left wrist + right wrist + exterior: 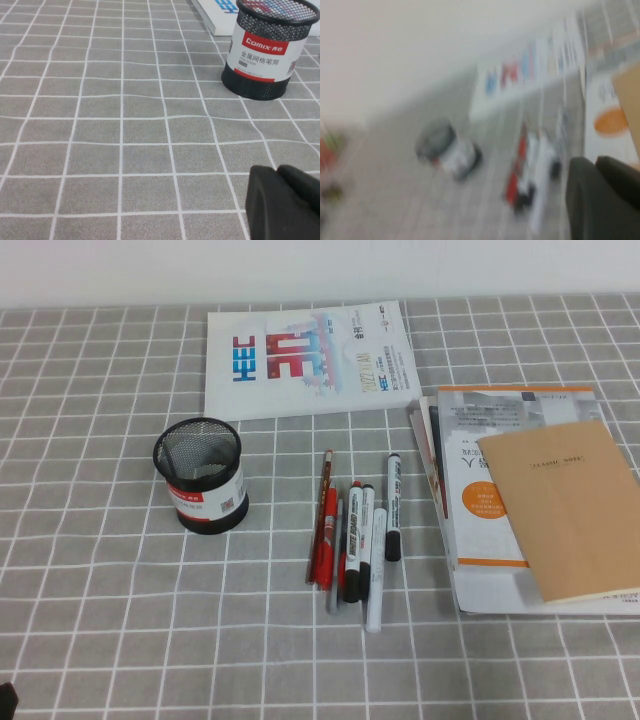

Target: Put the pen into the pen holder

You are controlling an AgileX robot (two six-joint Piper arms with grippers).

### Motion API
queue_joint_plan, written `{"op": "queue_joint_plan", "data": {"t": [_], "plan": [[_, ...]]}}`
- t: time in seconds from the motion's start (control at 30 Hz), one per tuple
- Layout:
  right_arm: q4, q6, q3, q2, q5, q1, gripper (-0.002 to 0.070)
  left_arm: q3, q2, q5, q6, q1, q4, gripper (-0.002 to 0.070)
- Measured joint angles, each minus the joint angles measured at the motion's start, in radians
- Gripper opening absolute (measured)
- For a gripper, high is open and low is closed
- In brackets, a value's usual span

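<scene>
The pen (393, 506), a slim white marker with a black cap and black tail, lies at the right side of a loose row of pens in the middle of the table. The pen holder (201, 476), a black mesh cup with a red-and-white label, stands upright to their left. It also shows in the left wrist view (265, 47). My left gripper (277, 169) is shut and empty, low over the cloth, well short of the holder. My right gripper (596, 160) is shut and empty, raised off to the right of the pens; its view is blurred. The pens (530, 170) show there as a smear.
Next to the pen lie an all-white marker (377, 575), a thicker black-and-white marker (354, 545), red pens (325, 535) and a pencil. A white booklet (305, 360) lies at the back. A stack of books with a brown notebook (570, 510) lies at the right.
</scene>
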Motion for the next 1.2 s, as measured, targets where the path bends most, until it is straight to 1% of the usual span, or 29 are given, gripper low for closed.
{"op": "queue_joint_plan", "data": {"t": [0.07,0.13,0.23,0.37,0.47,0.57,0.63,0.8,0.87,1.0,1.2], "plan": [[-0.133,0.016,-0.132,0.137,0.153,0.0,-0.0015,0.0,0.0,0.0,0.0,0.0,0.0,-0.0005],[-0.214,0.021,-0.241,0.247,0.261,0.0,-0.0015,0.0,0.0,0.0,0.0,0.0,0.0,-0.0005],[-0.278,0.028,-0.384,0.386,0.381,0.0,-0.0015,0.0,0.0,0.0,0.0,0.0,0.0,-0.0005],[-0.356,0.056,-0.509,0.525,0.462,0.003,-0.0015,0.0,0.0,0.0,0.0,0.0,0.0,-0.0005],[-0.386,0.09,-0.555,0.607,0.475,0.04,-0.0015,0.0,0.0,0.0,0.0,0.0,0.0,-0.0005],[-0.416,0.149,-0.601,0.674,0.475,0.132,-0.0015,0.0,0.0,0.0,0.0,0.0,0.0,-0.0005],[-0.482,0.206,-0.64,0.726,0.476,0.218,-0.0015,0.0,0.0,0.0,0.0,0.0,0.0,-0.0005],[-0.794,0.479,-0.747,0.873,0.525,0.495,-0.0015,0.0,0.0,0.0,0.0,0.0,0.0,-0.0005],[-0.9,0.558,-0.8,0.947,0.558,0.578,-0.0015,0.0,0.0,0.0,0.0,0.0,0.0,-0.0005],[-0.993,0.607,-0.921,1.105,0.566,0.671,-0.0015,0.0,0.0,0.0,0.0,0.0,0.0,-0.0005],[-1.002,0.616,-1.061,1.303,0.566,0.787,-0.0015,0.0,0.0,0.0,0.0,0.0,0.0,-0.0005]]}}
